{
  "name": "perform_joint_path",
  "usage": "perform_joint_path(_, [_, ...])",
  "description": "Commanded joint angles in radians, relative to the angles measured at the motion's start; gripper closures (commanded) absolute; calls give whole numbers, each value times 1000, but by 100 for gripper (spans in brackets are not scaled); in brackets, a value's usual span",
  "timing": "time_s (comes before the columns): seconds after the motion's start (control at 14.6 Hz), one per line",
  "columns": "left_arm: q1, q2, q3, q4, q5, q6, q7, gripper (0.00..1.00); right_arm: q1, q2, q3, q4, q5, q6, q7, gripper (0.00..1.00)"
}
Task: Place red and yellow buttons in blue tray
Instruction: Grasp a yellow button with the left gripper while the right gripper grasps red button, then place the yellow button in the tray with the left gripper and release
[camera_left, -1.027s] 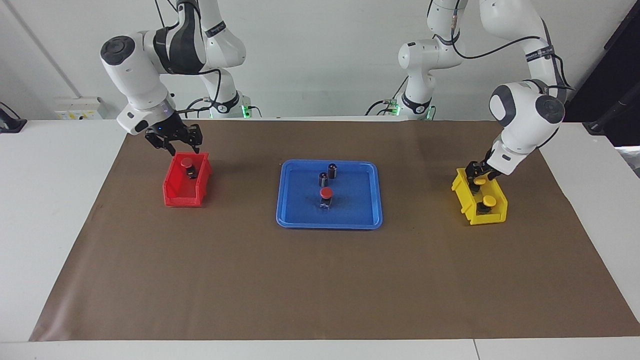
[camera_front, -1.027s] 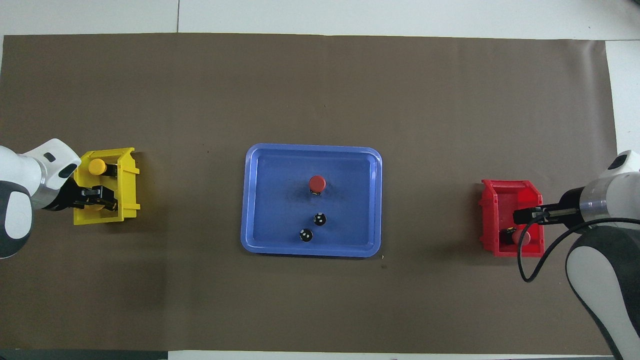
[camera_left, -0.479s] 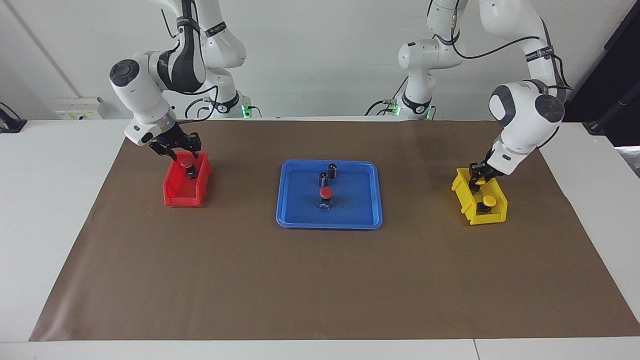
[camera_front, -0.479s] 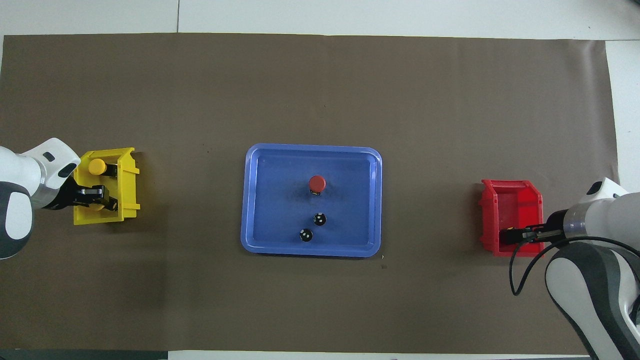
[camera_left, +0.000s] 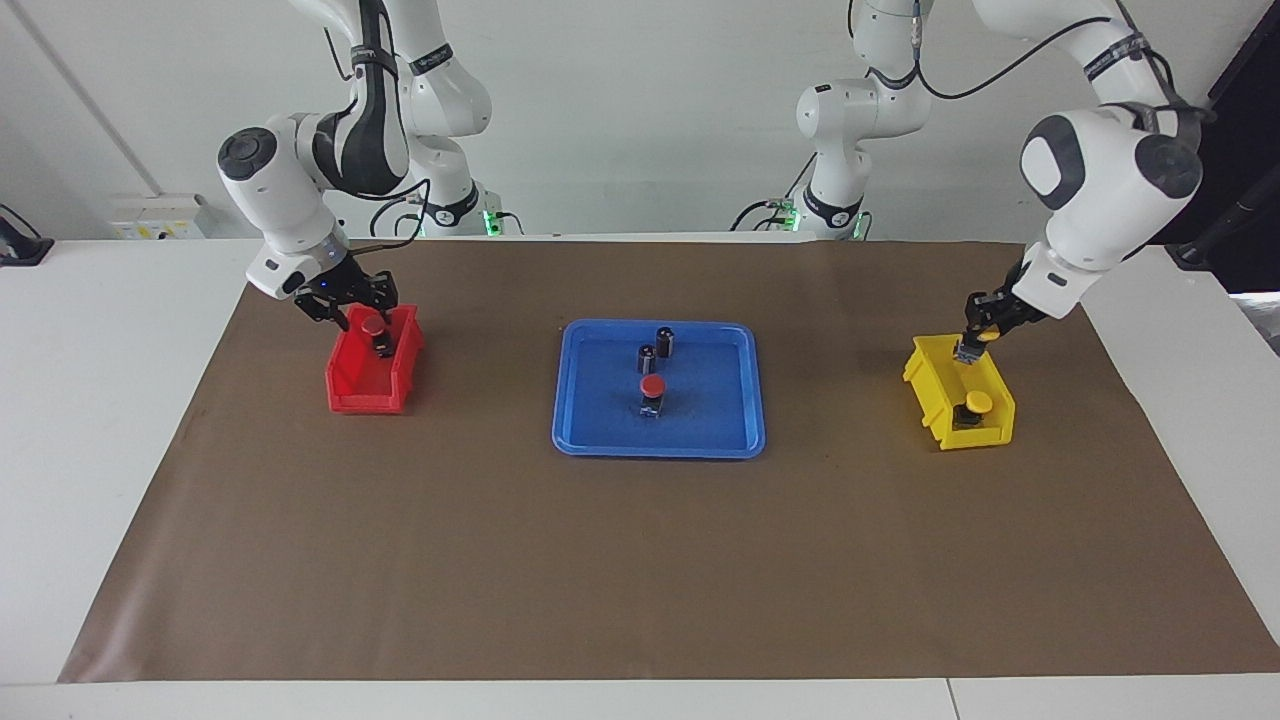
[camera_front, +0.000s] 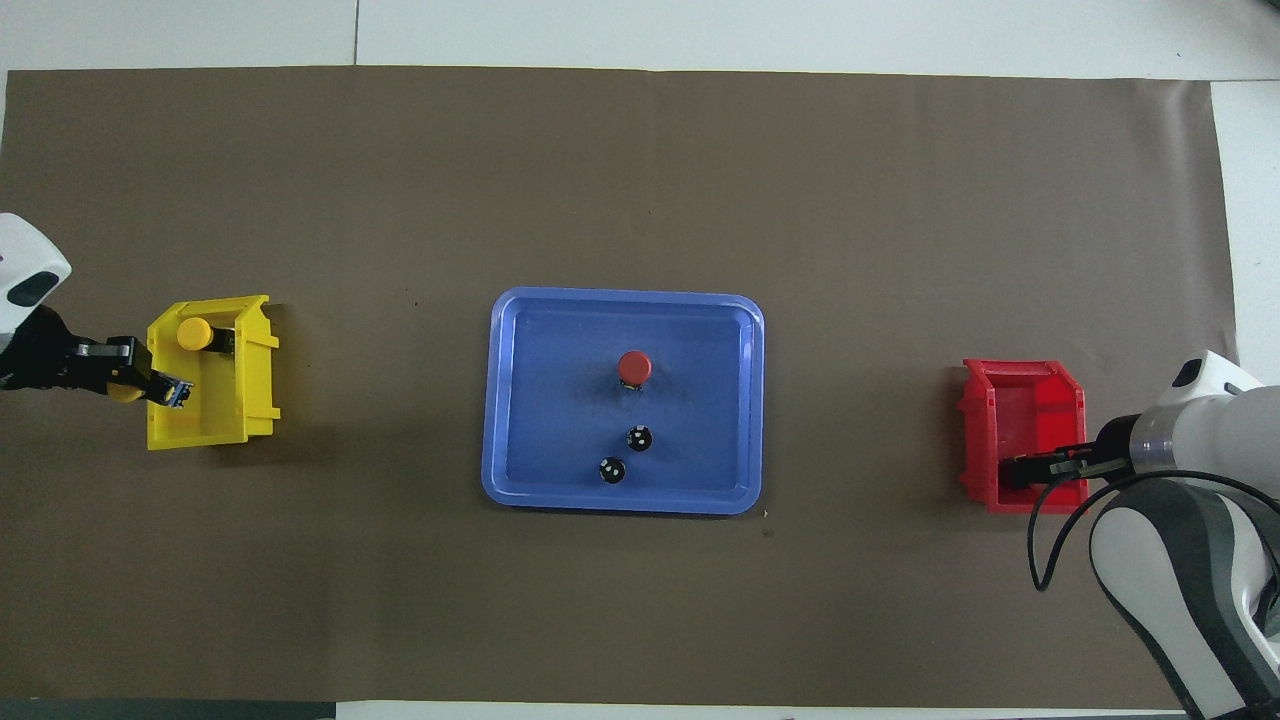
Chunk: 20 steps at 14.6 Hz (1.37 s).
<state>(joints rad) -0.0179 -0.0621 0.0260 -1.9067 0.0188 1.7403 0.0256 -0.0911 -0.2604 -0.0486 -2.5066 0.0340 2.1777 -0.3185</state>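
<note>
counter (camera_left: 640, 560): brown mat on it, blue tray (camera_left: 580, 400) mid-frame with one red button (camera_left: 652, 387).
left claw (camera_left: 978, 338): pinching a yellow button (camera_left: 985, 335) above the yellow bin (camera_left: 940, 400), frame's right.
right claw (camera_left: 350, 300): spread, at the red bin (camera_left: 365, 385), frame's left.

A robotics lab: white desk (camera_left: 120, 420) under a brown mat (camera_left: 640, 560), bare white wall (camera_left: 640, 110), cabled arm bases with green lights, wall socket box (camera_left: 160, 216).

In the overhead view, the right gripper (camera_front: 1010, 472) is covering the button in the red bin (camera_front: 1020, 400); the left arm is running off the edge.
</note>
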Motion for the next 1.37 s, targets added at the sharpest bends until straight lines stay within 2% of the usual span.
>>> perform_joint_path(0.0, [-162, 31, -6, 29, 6, 28, -231, 99, -18, 0, 12, -20, -2, 19, -17, 32])
perform_joint_path(0.21, [-414, 88, -8, 14, -43, 144, -513, 99, -16, 10, 12, -34, -2, 39, -20, 32])
perform_joint_path(0.34, [-534, 140, -8, -26, -46, 287, -631, 99, -16, 6, 12, -49, -2, 43, -21, 32])
perform_joint_path(0.62, [-635, 264, -8, -32, -49, 462, -736, 99, -18, 3, 12, -57, -2, 43, -24, 34])
perform_joint_path(0.82, [-652, 312, -8, -11, -53, 490, -766, 99, -16, 1, 12, -58, -2, 42, -24, 39])
perform_joint_path(0.96, [-659, 344, -8, 14, -56, 492, -774, 98, -16, 1, 12, -60, -2, 42, -27, 46])
perform_joint_path(1.03, [-659, 349, -8, 14, -56, 495, -774, 87, -18, 0, 12, -61, -2, 42, -37, 50])
perform_joint_path(1.16, [-668, 347, -8, 31, -56, 467, -774, 21, -21, -5, 12, -70, -2, 43, -51, 57])
perform_joint_path(1.3, [-674, 331, -8, 60, -56, 408, -774, 10, -21, -7, 12, -72, -2, 42, -51, 65])
